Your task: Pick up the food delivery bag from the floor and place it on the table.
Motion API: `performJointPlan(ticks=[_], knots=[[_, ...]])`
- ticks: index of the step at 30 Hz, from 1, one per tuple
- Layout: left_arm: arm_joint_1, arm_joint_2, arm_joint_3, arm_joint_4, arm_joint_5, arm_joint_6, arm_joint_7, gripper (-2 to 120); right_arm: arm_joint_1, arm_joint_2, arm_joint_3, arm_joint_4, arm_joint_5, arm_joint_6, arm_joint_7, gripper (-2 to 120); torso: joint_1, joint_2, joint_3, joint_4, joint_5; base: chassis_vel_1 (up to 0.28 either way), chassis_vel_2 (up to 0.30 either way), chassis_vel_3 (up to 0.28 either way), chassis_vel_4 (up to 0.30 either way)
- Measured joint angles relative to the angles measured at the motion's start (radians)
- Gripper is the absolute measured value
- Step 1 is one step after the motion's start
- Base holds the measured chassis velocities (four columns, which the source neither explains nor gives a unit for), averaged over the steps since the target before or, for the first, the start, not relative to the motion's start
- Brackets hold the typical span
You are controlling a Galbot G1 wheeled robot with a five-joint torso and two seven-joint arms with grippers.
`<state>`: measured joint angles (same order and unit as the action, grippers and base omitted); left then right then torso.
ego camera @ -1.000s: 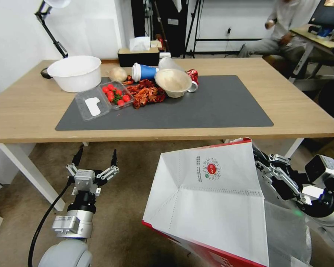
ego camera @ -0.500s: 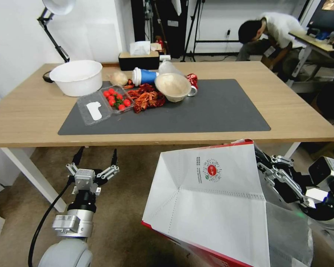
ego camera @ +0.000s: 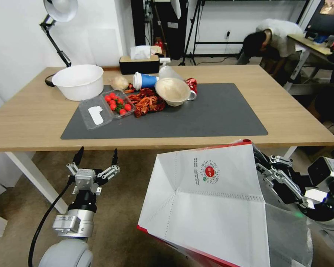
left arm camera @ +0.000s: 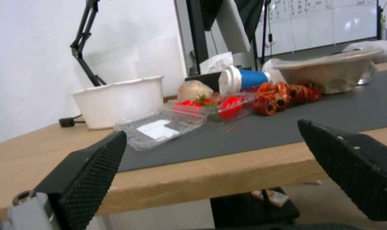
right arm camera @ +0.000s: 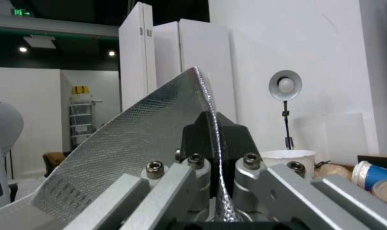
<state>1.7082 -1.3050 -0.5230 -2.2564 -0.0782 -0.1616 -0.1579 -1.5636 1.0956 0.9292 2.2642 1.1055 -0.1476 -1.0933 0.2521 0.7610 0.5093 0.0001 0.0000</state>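
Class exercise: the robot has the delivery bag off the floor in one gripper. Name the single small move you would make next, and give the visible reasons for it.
Probably lift higher. The right gripper has its jaws clamped on the foil edge of the food delivery bag, which hangs in front of the table with most of it below the tabletop's near edge. The bare right half of the mat offers a landing spot. The left gripper waits open, low.

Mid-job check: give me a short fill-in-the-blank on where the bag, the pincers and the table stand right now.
1. The right pincer is shut on the silver ____ edge of the food delivery bag.
2. The left pincer hangs in front of the table with its fingers ____.
3. The bag's round logo is coloured ____.
4. The tomatoes sit in a clear ____.

Missing words: foil; open; red; box
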Motion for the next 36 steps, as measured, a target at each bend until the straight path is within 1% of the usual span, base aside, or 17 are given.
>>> performJointPlan(ticks=[5,9,14,23,30,33,36], knots=[[0.000,0.000,0.003,0.000,0.001,-0.001,0.000,100,-0.001,0.005,-0.004,-0.001,-0.006,0.000,-0.001,0,0.007,0.018,0.010,0.0000,0.0000,0.000,0.000,0.000,0.000],[-0.002,-0.001,0.005,0.004,0.002,-0.003,0.000,100,-0.001,0.007,-0.005,-0.005,-0.009,0.001,-0.002,0,0.017,0.041,0.024,0.0000,0.0000,0.000,0.000,0.000,0.000],[-0.004,-0.003,0.006,0.006,0.002,-0.003,0.000,100,0.000,0.007,-0.006,-0.007,-0.010,0.001,-0.002,0,0.024,0.057,0.033,0.0000,0.0000,0.000,0.000,0.000,0.000],[-0.002,-0.003,0.009,0.008,0.003,-0.004,-0.006,100,0.002,0.008,-0.007,-0.010,-0.013,0.002,-0.003,0,0.044,0.101,0.058,0.0000,0.0000,0.000,0.000,0.000,0.000],[-0.001,-0.003,0.013,0.009,-0.009,-0.026,-0.006,100,-0.001,0.010,-0.007,-0.013,-0.014,0.004,-0.006,0,0.054,0.128,0.074,0.0000,0.0001,0.000,0.000,0.000,0.000],[0.000,-0.002,0.011,0.011,-0.008,-0.036,-0.003,100,-0.002,0.010,-0.006,-0.015,-0.015,0.005,-0.008,0,0.062,0.146,0.084,0.0000,0.0000,0.000,0.000,0.000,0.000],[-0.001,-0.002,0.011,0.011,-0.003,-0.038,-0.007,100,-0.002,0.010,-0.006,-0.014,-0.015,0.006,-0.008,0,0.064,0.151,0.087,0.0000,0.0000,0.000,0.000,0.000,0.000]])
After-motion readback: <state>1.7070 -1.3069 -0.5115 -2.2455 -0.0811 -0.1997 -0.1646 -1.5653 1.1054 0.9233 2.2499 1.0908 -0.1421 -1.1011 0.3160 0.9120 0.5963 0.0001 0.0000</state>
